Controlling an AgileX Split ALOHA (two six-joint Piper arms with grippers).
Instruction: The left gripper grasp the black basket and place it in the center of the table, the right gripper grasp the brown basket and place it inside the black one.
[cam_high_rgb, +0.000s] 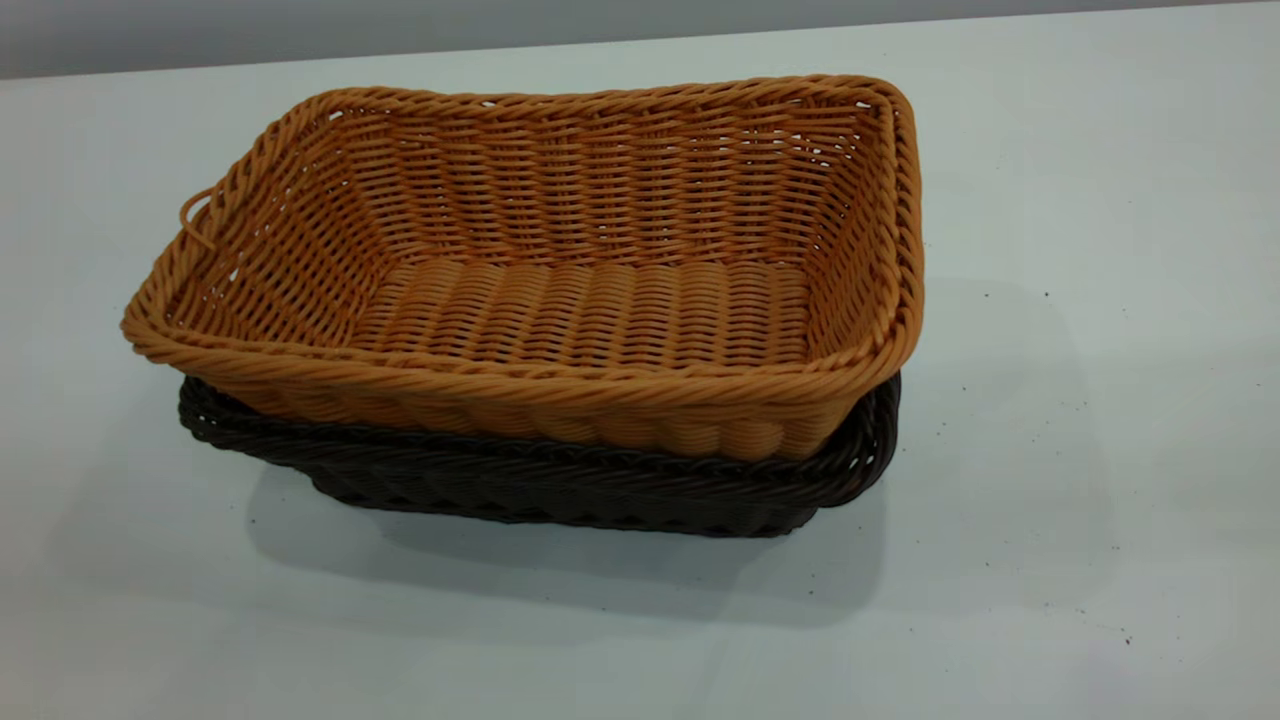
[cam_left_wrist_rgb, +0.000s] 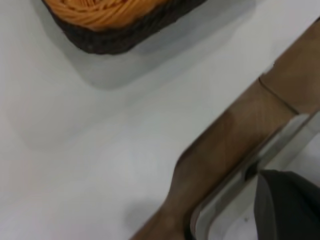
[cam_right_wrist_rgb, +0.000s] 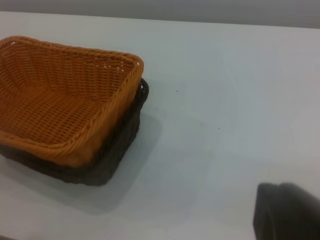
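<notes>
The brown basket (cam_high_rgb: 560, 270) sits nested inside the black basket (cam_high_rgb: 560, 485) on the white table (cam_high_rgb: 1050, 500), its rim a little higher and tilted. Only the black basket's rim and lower wall show under it. Neither gripper is in the exterior view. A dark part of my left gripper (cam_left_wrist_rgb: 287, 205) shows in the left wrist view, well away from the baskets' corner (cam_left_wrist_rgb: 115, 37) and over the table's edge. A dark part of my right gripper (cam_right_wrist_rgb: 287, 212) shows in the right wrist view, apart from the nested brown basket (cam_right_wrist_rgb: 55, 100) and black basket (cam_right_wrist_rgb: 120, 145), above bare table.
A brown wooden strip (cam_left_wrist_rgb: 235, 145) and a metal rail (cam_left_wrist_rgb: 240, 185) run along the table's edge in the left wrist view. A grey wall (cam_high_rgb: 300, 25) lies behind the table's far edge. Tiny dark specks (cam_high_rgb: 1045, 295) dot the surface at the right.
</notes>
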